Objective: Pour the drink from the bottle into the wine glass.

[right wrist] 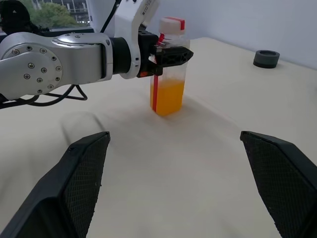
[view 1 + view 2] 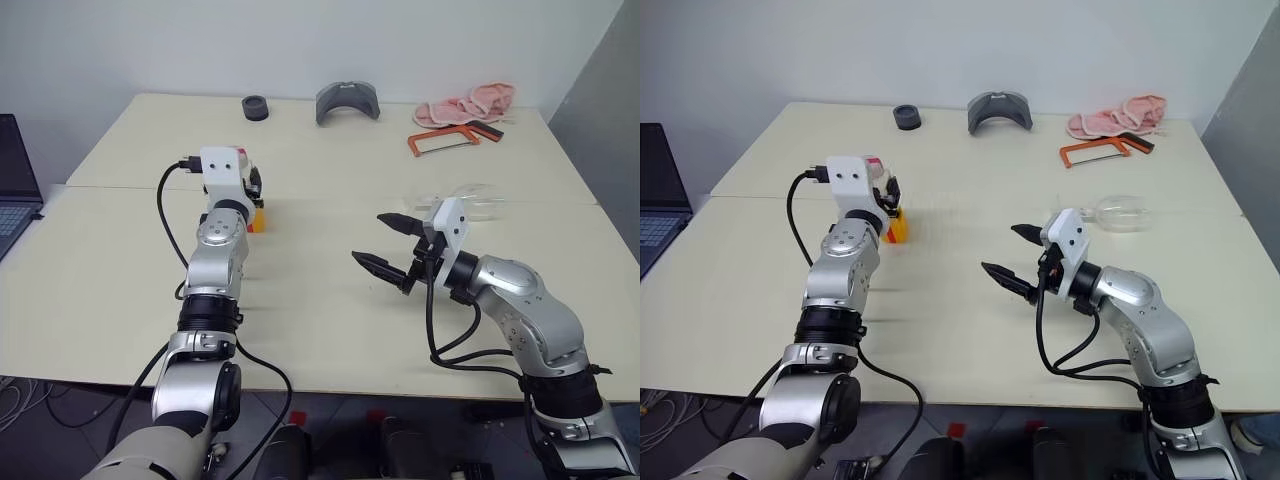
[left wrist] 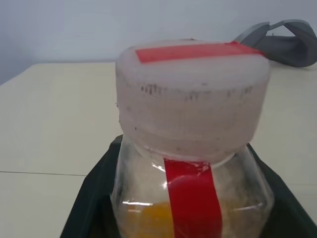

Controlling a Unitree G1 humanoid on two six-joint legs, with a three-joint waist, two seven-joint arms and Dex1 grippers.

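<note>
The bottle (image 1: 167,74) stands upright on the cream table (image 2: 330,300), with the orange drink (image 1: 168,96) filling its lower half. A red strip runs down its side and its white cap (image 3: 193,94) carries a red band. My left gripper (image 1: 171,54) is closing on the bottle, its black fingers around the clear part just under the cap. The wine glass (image 2: 1120,213) seems to lie on its side on the table, right of centre, behind my right gripper. My right gripper (image 2: 385,243) hovers open and empty, pointing towards the bottle from some way off.
Along the table's far edge sit a black ring (image 2: 255,107), a grey curved piece (image 2: 348,101), a pink cloth (image 2: 470,102) and an orange hacksaw (image 2: 450,140). A laptop (image 2: 15,190) stands off the table's left side. A seam crosses the tabletop.
</note>
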